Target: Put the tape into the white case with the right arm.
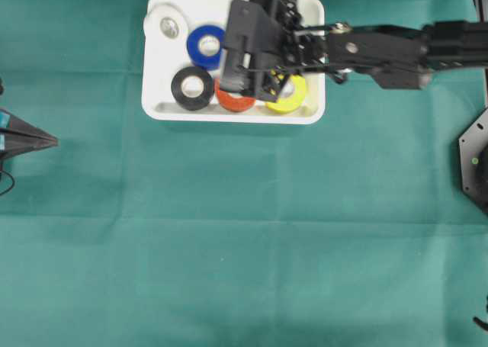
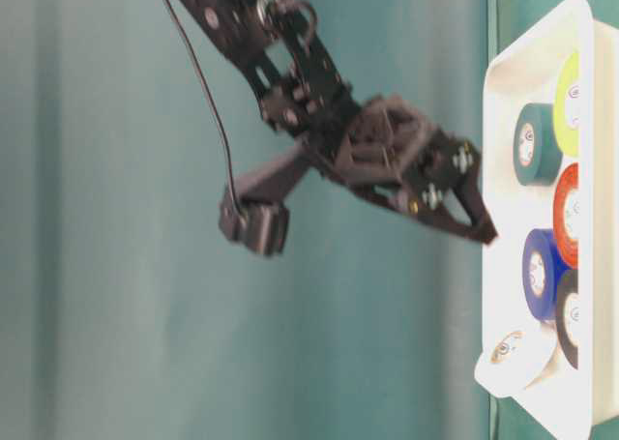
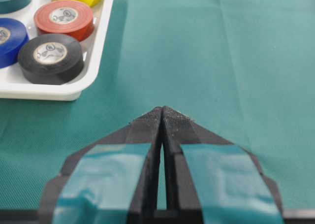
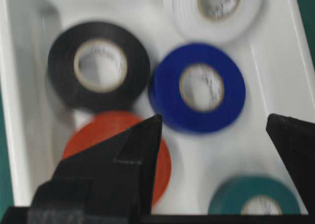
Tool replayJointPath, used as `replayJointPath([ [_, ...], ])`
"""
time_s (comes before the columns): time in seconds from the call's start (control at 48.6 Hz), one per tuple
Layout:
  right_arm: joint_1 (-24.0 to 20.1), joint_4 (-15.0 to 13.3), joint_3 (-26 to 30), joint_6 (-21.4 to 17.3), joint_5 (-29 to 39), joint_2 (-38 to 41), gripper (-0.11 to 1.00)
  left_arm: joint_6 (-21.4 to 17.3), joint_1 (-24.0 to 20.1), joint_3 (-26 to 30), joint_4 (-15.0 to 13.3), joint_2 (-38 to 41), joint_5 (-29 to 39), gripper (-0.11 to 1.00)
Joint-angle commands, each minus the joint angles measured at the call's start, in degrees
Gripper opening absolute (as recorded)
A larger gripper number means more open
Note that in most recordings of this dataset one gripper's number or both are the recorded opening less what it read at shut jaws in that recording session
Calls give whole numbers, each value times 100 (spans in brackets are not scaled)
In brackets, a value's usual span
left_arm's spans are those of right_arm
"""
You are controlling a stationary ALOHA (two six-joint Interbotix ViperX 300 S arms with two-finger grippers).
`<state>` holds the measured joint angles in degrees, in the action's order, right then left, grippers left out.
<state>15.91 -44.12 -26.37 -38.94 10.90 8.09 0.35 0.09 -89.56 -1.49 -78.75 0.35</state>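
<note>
The white case (image 1: pixel 156 110) at the back of the table holds several tape rolls: white (image 1: pixel 166 25), blue (image 1: pixel 206 46), black (image 1: pixel 192 88), red (image 1: pixel 232 101) and yellow (image 1: pixel 296 99). A green roll (image 4: pixel 253 199) lies under my wrist, hidden from overhead. My right gripper (image 4: pixel 212 118) hovers over the case (image 4: pixel 275 61), open wide with nothing between its fingers; one fingertip (image 4: pixel 150 130) is above the red roll (image 4: pixel 98 135). In the table-level view it (image 2: pixel 479 229) sits clear of the rolls. My left gripper (image 3: pixel 162 111) is shut and empty, at the table's left edge (image 1: pixel 52 140).
Green cloth (image 1: pixel 252 248) covers the table in front of the case. A black robot base (image 1: pixel 476 160) stands at the right edge. The case's near rim (image 3: pixel 59 92) lies farther back and to the right of my left gripper.
</note>
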Motion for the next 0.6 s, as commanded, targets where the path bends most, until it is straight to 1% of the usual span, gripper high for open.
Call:
replayJointPath([
  [0.0,9,-9,-255,-9,-9,-466,86,0,-9,62,0,53,-53,1],
  [0.432,9,-9,-2083,-9,-35,-2013,86,0,-9,62,9,44,-53,1],
  [0.576,18,9,-2646,-18,-202,-2584,86,0,-9,62,9,53,-53,1],
])
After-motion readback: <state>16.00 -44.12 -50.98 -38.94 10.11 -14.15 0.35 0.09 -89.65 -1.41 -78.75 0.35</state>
